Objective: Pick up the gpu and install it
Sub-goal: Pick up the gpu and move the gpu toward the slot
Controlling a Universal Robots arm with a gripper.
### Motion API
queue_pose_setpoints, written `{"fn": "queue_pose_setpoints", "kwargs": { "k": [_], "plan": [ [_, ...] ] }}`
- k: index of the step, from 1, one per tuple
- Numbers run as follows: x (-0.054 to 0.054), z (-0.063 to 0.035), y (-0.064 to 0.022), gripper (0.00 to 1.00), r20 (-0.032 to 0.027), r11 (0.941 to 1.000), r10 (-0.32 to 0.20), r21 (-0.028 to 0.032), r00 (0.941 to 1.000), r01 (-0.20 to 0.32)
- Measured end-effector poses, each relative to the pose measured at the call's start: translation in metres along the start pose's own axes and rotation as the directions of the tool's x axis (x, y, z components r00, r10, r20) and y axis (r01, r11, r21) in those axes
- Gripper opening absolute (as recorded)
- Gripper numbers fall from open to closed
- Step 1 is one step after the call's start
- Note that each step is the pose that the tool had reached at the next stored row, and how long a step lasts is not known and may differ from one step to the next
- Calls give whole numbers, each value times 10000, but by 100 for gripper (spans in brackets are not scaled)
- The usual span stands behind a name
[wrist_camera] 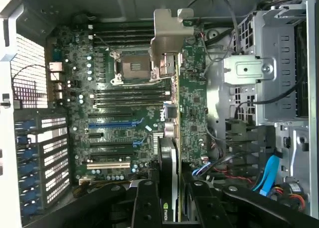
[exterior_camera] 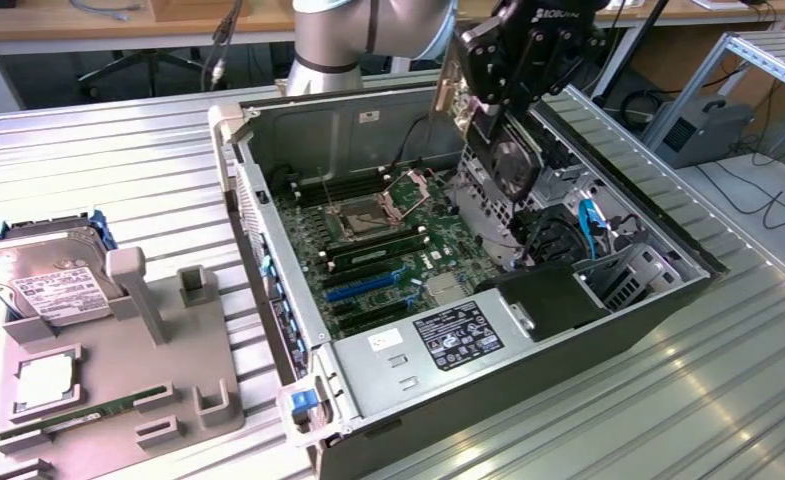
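As it hangs above the open case (exterior_camera: 240,180), the end effector (wrist_camera: 172,205) grips the gpu (wrist_camera: 168,158) edge-on. Its silver bracket (wrist_camera: 167,34) sits at the far end.

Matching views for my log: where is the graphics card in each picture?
Exterior view: graphics card upright above the open case, toward the exterior view's right of the motherboard.
Wrist view: graphics card edge-on in the gripper, silver bracket at its far end.
Shared landmark: the processor socket.
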State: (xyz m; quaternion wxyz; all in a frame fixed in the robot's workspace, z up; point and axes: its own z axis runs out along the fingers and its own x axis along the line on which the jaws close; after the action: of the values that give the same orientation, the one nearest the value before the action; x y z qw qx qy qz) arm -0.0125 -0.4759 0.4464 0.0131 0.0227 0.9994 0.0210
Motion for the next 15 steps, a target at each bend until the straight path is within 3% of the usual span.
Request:
{"fn": "queue_pose_setpoints", "kwargs": {
  "k": [4, 7, 9, 15],
  "plan": [
    [-225, 6, 16, 27, 0, 10000, -1, 2, 10000, 1],
    [-482, 14, 32, 27, 0, 10000, -1, 0, 10000, 1],
    [-591, 16, 39, 27, 0, 10000, 0, 1, 10000, 0],
    [-606, 45, 39, 27, 0, 10000, -1, 2, 10000, 1]
  ]
}}
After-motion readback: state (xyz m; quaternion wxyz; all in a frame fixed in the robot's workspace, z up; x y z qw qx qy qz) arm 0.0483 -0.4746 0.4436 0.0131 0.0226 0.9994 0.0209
